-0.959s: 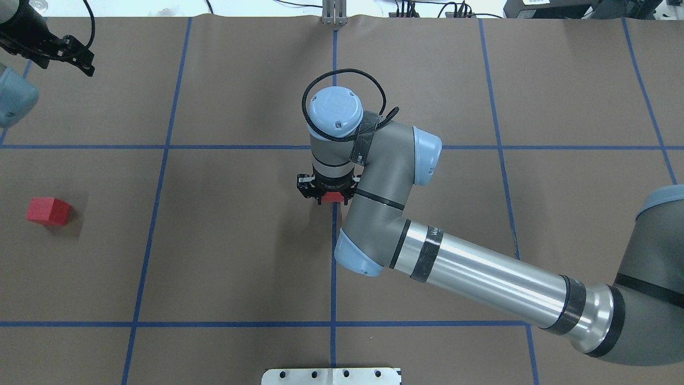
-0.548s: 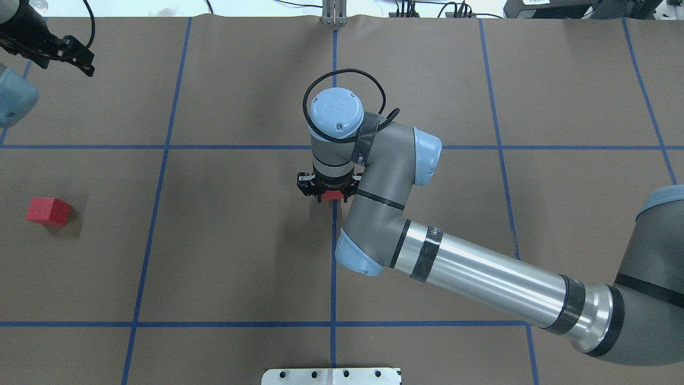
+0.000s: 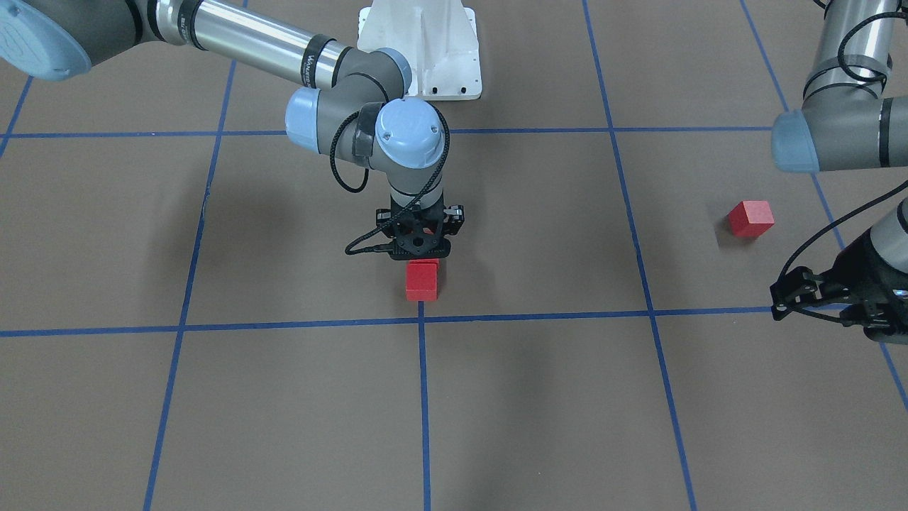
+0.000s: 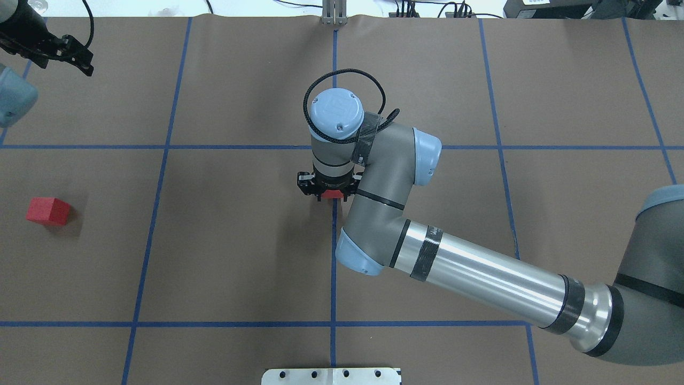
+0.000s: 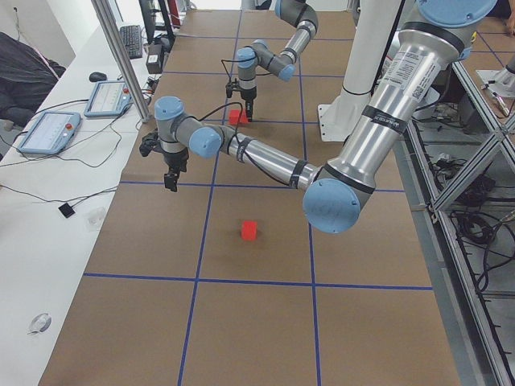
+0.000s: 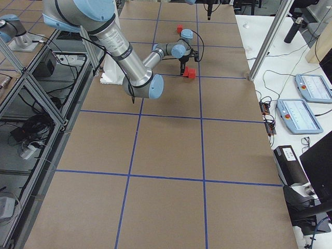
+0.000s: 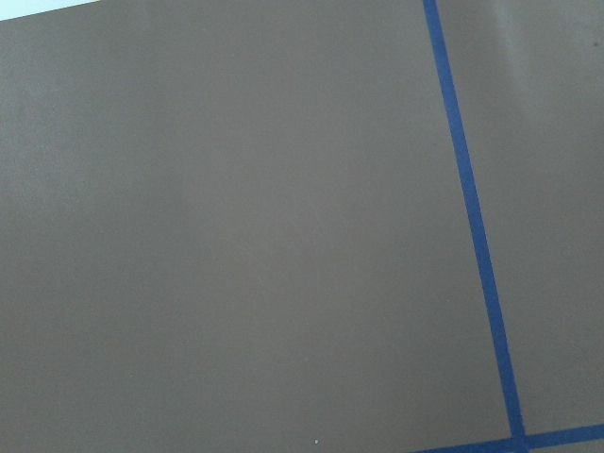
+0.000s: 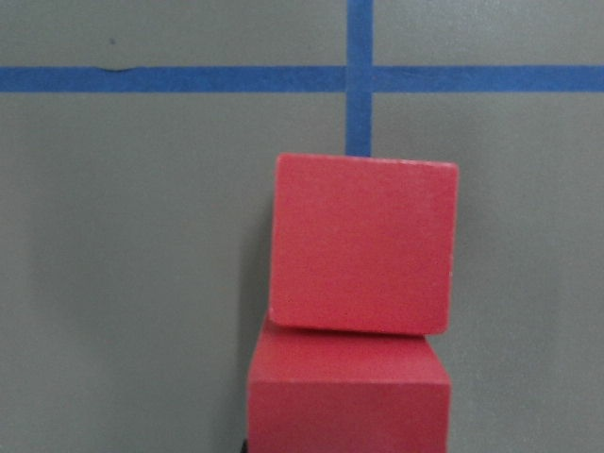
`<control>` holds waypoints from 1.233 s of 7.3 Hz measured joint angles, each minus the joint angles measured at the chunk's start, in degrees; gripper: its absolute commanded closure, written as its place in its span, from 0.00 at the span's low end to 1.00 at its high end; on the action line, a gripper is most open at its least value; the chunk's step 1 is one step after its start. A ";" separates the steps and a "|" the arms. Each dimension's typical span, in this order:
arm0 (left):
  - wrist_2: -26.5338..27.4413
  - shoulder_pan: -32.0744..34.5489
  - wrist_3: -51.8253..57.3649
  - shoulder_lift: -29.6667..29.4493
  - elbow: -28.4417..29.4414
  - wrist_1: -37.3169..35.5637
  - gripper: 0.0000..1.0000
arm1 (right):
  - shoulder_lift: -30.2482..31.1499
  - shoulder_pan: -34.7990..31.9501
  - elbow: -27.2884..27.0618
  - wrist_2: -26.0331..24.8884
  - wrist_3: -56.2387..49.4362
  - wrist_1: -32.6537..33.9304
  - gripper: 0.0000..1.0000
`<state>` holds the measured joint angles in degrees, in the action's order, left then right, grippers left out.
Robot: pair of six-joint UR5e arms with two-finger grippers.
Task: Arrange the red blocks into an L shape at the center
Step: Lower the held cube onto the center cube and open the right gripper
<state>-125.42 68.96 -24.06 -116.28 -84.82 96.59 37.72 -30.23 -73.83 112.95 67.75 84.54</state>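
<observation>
Red pair at centre: two cubes are in a row, the far one on the table (image 3: 539, 234) and the near one held in the right gripper, close together in the right wrist view. The far centre block (image 8: 363, 243) sits just short of a crossing of the blue tape lines (image 8: 359, 80). The near centre block (image 8: 347, 392) lies behind it and seems slightly out of square with it.
Third cube: the lone block (image 3: 750, 218) rests well apart, on the robot's left side of the table, with nothing touching it.
Right end effector: the right end effector (image 3: 420, 248) hangs straight down over the near centre block. It grips that cube.
Left end effector: the left end effector (image 3: 780, 299) hovers near the lone block but off it, jaws apart and empty. Its wrist camera shows only bare table and tape.
Done: judging by the layout, the first cube of the L is laid at the centre crossing.
Left to do: the near centre block must be set down and let go, then the lone block must be brought in and set against the side of one end cube to make the corner. The small twist in the pair may want squaring.
Progress: roughly two thirds.
</observation>
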 measured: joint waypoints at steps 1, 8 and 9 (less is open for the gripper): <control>0.00 0.02 0.04 0.00 0.00 0.00 0.00 | 0.04 0.00 0.00 -0.09 -0.02 -0.22 1.00; -0.06 -0.05 0.07 -0.07 0.31 0.02 0.00 | 0.31 0.00 0.76 -0.67 -0.06 -1.74 1.00; -0.05 -0.05 0.09 -0.08 0.33 0.01 0.00 | 0.37 0.00 0.75 -0.83 -0.07 -1.76 1.00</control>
<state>-125.47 68.91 -23.97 -116.36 -84.48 96.60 38.09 -30.23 -73.08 112.12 67.68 82.77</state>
